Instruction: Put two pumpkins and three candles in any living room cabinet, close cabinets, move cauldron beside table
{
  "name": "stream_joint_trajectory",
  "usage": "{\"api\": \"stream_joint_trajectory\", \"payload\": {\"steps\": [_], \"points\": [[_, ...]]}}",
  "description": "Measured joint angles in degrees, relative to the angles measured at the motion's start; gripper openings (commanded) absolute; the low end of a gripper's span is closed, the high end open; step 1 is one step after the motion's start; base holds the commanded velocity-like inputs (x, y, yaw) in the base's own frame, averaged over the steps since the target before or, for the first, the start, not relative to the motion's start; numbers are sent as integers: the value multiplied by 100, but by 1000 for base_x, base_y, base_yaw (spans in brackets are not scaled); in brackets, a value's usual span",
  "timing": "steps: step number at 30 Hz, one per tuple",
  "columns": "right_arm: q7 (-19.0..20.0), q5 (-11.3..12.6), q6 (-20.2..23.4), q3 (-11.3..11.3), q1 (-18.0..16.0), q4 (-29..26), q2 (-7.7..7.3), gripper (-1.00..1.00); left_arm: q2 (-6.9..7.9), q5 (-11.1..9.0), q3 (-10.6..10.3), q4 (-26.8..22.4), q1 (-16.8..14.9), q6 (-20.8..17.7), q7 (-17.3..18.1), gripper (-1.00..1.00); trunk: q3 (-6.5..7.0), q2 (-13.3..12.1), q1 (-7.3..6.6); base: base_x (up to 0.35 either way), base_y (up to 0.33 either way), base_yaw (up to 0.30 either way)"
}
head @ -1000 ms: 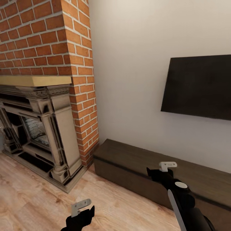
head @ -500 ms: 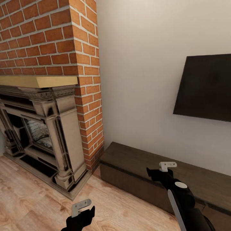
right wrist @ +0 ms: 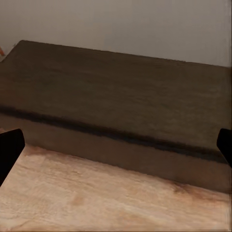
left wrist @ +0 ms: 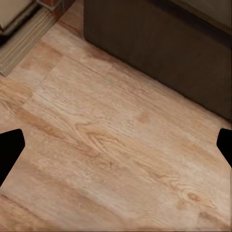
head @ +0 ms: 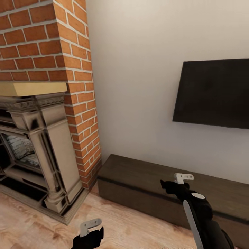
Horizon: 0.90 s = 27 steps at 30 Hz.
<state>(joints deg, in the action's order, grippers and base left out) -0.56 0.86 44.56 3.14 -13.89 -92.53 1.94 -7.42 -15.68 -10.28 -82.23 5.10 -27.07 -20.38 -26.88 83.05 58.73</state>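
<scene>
Fireplace [head: 31,152]: at the left of the head view; pale carved stone surround set under a tan mantel [head: 29,89]; its plinth rests on the floor.
Brick [head: 52,52]: red chimney breast above and behind the fireplace; its corner meets the wall just beside the cabinet's left end.
Floor [head: 41,224]: light wood planks; bare in front of the cabinet in both wrist views.
Left gripper [left wrist: 116,145]: low over the floor, near the cabinet's front face; its dark fingertips [left wrist: 10,150] show at opposite edges of the left wrist view — jaws wide apart, nothing between them; in the head view only its wrist block and white bracket show at the bottom edge.
Wall [head: 138,69]: plain off-white; runs behind the cabinet.
Cabinet [head: 145,185]: long, low, dark brown; stands on the floor against the wall, between the brick and the right edge of the head view; flat top bare; a dark seam runs along the front under the top; front closed as far as visible.
Right gripper [right wrist: 116,145]: held in front of the cabinet, looking across its top and front edge; fingertips [right wrist: 9,147] at opposite edges of the right wrist view — jaws wide apart, holding nothing.
Screen [head: 212,93]: flat black panel on the wall above the cabinet, well apart from its top.
</scene>
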Motion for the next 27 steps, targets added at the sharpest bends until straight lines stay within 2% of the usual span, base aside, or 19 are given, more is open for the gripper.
{"api": "stream_joint_trajectory", "payload": {"steps": [2,4,5,7,8,11,16,17,20,27], "points": [[0,142,176,173,-102,1,74,100,32,-59,2,7,-2,-10,-13,100,0,0,0,0,0,-286],[-3,380,426,446,-338,1,190,100,63,-202,4,5,16,-14,-22,100,0,0,0,0,0,-288],[-5,678,715,861,-590,1,287,100,110,-409,6,47,32,2,-36,100,1,0,0,0,0,-287],[-3,940,977,1269,-796,1,350,100,183,-615,6,119,36,26,-28,100,0,0,0,0,0,-284],[0,1128,1151,1572,-918,1,390,100,274,-798,3,186,39,57,-19,100,0,0,0,0,0,-281],[2,1444,1365,1950,-1049,1,442,100,425,-1085,2,273,42,230,-5,100,0,0,0,0,0,-284],[4,1582,1447,2087,-1058,1,462,100,537,-1201,4,313,44,428,-9,100,0,0,0,16,31,-290],[7,1712,1475,2233,-1087,2,464,100,579,-1253,4,324,44,481,7,100,0,1,-1,96,177,-293],[8,1913,1476,2278,-1090,3,459,100,588,-1261,5,326,43,491,9,100,0,0,-2,129,221,-293],[8,1991,1476,2291,-1091,3,460,100,594,-1255,3,329,43,493,1,100,0,0,-2,150,248,-293]]}}
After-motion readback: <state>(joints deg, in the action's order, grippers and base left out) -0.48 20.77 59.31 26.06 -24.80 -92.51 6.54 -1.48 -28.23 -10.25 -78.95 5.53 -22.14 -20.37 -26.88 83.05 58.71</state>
